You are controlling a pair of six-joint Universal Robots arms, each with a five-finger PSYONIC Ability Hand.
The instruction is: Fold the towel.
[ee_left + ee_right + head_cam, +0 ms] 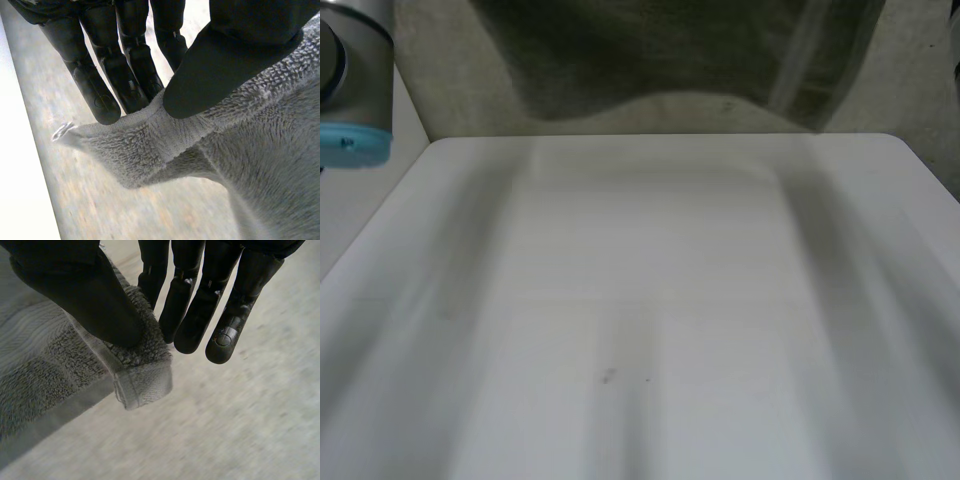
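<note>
In the head view a smooth white table (650,300) with rounded far corners lies below the towel (670,50), a soft dark-grey cloth hanging in the air above the surface. In the left wrist view the left hand (225,60) pinches the towel's looped, fuzzy edge near a corner between its thumb and straight fingers. In the right wrist view the right hand (85,295) clamps a flat-hemmed corner the same way.
</note>
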